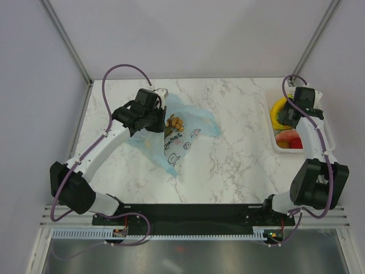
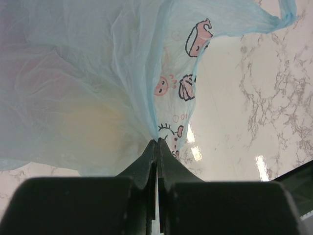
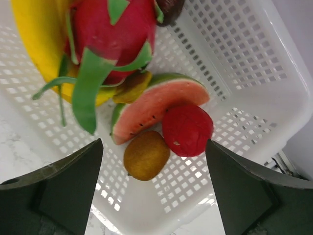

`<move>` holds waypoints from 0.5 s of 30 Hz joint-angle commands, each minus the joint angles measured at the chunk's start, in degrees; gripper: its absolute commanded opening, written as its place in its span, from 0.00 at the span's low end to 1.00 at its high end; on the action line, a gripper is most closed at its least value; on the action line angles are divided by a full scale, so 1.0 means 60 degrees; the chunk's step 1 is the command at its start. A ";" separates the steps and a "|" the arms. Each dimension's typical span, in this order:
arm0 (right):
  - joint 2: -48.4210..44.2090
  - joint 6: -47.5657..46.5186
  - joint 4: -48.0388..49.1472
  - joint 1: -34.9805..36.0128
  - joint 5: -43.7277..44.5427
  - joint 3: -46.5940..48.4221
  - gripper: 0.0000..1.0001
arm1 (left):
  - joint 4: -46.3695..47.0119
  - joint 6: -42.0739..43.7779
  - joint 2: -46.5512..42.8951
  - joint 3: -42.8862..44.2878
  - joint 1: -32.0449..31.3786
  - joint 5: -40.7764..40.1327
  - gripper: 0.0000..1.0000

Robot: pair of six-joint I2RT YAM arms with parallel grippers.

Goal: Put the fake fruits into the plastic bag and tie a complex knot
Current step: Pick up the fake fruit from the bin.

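Fruits (image 3: 161, 105) lie in the white basket (image 3: 244, 63) at the far right of the counter (image 1: 239, 148): likely hard, light and slick, best pinched across a round middle. Right hand (image 3: 152, 147) hangs spread above them, empty. Left hand (image 2: 157, 143) is clenched on the limp plastic bag (image 1: 188, 134), far left.

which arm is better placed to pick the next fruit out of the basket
Right. The right gripper is open over the white basket, above the watermelon slice. The left gripper is shut on the plastic bag, away from the basket.
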 commanded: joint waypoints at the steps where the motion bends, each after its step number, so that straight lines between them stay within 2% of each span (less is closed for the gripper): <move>1: 0.0374 -0.0267 -0.0815 -0.0618 0.0588 0.0527 0.94 | 0.0210 0.0364 -0.0362 -0.0121 -0.0053 -0.0036 0.02; 8: 0.1209 -0.0793 -0.0435 -0.1104 0.0076 0.0307 0.94 | 0.0240 0.0349 -0.0347 -0.0239 -0.0068 -0.0080 0.02; 10: 0.1574 -0.1101 -0.0463 -0.1338 -0.0757 0.0380 0.93 | 0.0254 0.0320 -0.0303 -0.0253 -0.0097 0.0023 0.02; 15: 0.1766 -0.1336 -0.0465 -0.1544 -0.1550 0.0308 0.95 | 0.0240 0.0393 -0.0361 -0.0341 -0.0141 -0.0167 0.02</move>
